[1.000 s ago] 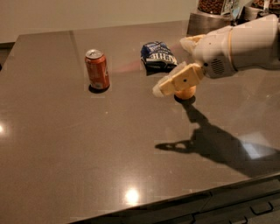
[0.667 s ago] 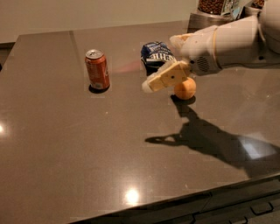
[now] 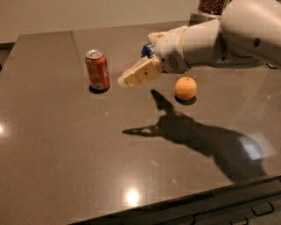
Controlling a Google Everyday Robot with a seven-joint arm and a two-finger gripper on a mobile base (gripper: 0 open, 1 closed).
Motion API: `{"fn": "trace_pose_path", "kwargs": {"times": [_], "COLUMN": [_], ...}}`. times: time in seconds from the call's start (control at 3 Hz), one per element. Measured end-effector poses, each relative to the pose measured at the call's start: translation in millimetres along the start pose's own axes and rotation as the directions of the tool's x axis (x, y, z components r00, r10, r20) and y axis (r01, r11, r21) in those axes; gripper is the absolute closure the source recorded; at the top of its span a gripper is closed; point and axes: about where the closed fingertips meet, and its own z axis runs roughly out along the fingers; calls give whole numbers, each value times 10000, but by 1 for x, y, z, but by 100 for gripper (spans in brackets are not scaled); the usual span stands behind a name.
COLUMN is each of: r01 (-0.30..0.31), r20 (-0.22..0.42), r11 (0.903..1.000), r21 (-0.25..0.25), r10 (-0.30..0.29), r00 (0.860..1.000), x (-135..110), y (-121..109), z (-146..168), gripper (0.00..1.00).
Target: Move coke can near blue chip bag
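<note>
The coke can (image 3: 97, 69) stands upright on the dark table (image 3: 66, 145), left of centre. My gripper (image 3: 125, 80) reaches in from the right on a white arm; its tan fingers (image 3: 140, 73) point left, a short gap to the right of the can and not touching it. The blue chip bag (image 3: 147, 49) is almost wholly hidden behind the arm; only a small blue corner shows at the back.
A round orange fruit (image 3: 185, 88) lies to the right of the gripper, below the arm. A container (image 3: 212, 6) of dark contents stands at the back right edge. The table's front edge runs along the bottom right.
My arm has swung left across the table, from over the orange toward the can. It now covers the chip bag and has uncovered the orange. The can has not moved.
</note>
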Motion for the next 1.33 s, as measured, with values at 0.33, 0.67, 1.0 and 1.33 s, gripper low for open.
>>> {"fn": "trace_pose_path", "kwargs": {"times": [0.33,0.67,1.0,1.33], "r01": [-77,-202,-285,-582], "r20": [291,271,171,273], "r11": [9995,9963,9929,9937], "r21": [-296,-838,-1155,-961], "r10": [85,225,307,611], "r00": [9995,9994,9994,9978], "x": [-13,-17,-17,-14], "y": [2,4,8,3], "z": [34,81,106,130], "gripper": [0,0,0,0]}}
